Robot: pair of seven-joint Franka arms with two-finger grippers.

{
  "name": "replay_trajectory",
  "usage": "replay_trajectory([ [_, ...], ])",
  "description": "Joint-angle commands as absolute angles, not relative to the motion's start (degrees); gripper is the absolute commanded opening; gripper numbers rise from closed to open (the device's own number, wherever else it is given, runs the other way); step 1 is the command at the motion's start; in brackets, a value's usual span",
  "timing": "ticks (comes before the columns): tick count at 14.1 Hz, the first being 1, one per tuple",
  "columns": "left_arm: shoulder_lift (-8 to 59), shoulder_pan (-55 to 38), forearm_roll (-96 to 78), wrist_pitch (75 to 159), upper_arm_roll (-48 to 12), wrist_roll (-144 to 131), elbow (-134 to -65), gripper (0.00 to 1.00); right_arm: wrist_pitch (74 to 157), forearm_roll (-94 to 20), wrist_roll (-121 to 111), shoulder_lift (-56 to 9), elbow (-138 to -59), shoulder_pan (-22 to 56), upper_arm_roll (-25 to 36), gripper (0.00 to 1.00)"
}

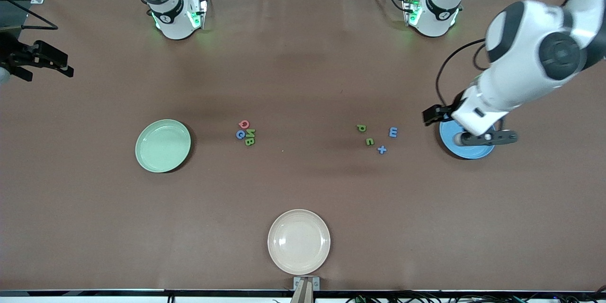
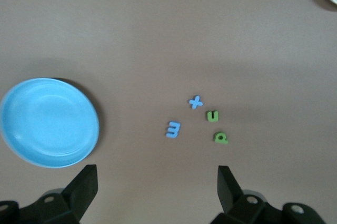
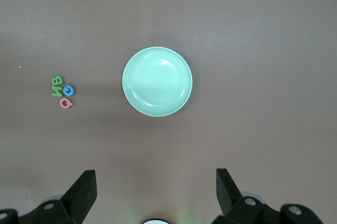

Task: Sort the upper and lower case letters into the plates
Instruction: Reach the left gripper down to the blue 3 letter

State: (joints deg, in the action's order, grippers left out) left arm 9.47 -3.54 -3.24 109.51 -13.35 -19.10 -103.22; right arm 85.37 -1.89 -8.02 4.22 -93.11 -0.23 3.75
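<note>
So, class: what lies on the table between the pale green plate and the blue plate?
In the front view, two letter clusters lie between the pale green plate and the blue plate: four capitals nearer the green plate, four lowercase letters nearer the blue.

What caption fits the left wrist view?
Open left end effector above the table, blue plate empty, four lowercase letters loose beside it.

Your left arm hides part of the blue plate (image 1: 466, 151); right gripper (image 1: 28, 64) sits at the front view's edge, arm cut off
</note>
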Motion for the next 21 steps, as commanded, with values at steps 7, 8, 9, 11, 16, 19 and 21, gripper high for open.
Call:
replay_trajectory([
  [7, 18.10, -6.94, 5.54, 131.89, -15.91, -30.48, -115.47, 1.00, 86.40, -2.64, -7.56, 6.24, -95.19, -1.14, 4.13, 1.00],
  [8, 18.98, -7.64, 5.54, 134.71, -15.82, -31.54, -116.88, 1.00, 86.40, -2.55, -7.56, 6.24, -95.19, -1.06, 4.13, 1.00],
  [9, 19.94, -7.65, 6.23, 137.26, -15.82, -31.64, -118.03, 1.00, 86.48, -2.29, -7.56, 6.15, -95.10, -1.05, 4.13, 1.00],
  [11, 22.05, -7.65, 7.56, 141.66, -15.82, -31.73, -119.96, 1.00, 86.31, -2.11, -7.56, 6.07, -94.92, -1.05, 4.13, 1.00],
  [16, 23.12, -8.00, 10.63, 147.65, -15.82, -31.82, -125.32, 0.95, 85.87, -1.85, -8.09, 5.45, -92.81, -1.05, 3.96, 1.00],
  [19, 22.68, -7.82, 11.34, 148.70, -15.82, -31.82, -128.05, 0.87, 86.31, -1.67, -8.17, 4.05, -91.67, -1.58, 4.13, 1.00],
  [21, 22.85, -7.91, 11.51, 149.85, -15.82, -31.82, -128.84, 0.81, 86.83, -1.76, -8.09, 2.73, -91.06, -2.11, 4.13, 1.00],
])
